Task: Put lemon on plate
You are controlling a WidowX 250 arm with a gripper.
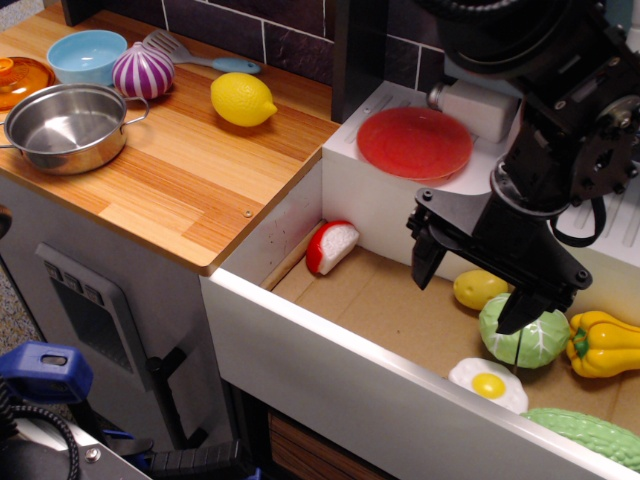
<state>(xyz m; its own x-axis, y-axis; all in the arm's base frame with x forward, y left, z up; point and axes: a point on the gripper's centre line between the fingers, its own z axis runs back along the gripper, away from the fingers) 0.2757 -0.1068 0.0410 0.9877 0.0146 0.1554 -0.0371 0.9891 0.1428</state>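
The bright yellow lemon (243,99) lies on the wooden counter (190,170), its nub pointing right. The flat red plate (415,142) rests on a white raised block to the lemon's right. My gripper (473,290) hangs open and empty over the cardboard bin, below and right of the plate and far from the lemon. Its two black fingers (427,255) point down, near a smaller dull yellow oval (478,289).
On the counter stand a steel pot (66,127), a blue bowl (87,55), a purple onion (143,71), an orange dish (18,78) and a spatula (195,55). The bin holds a red-white piece (331,246), green cabbage (523,335), yellow pepper (605,344), fried egg (488,384) and a green vegetable (590,435).
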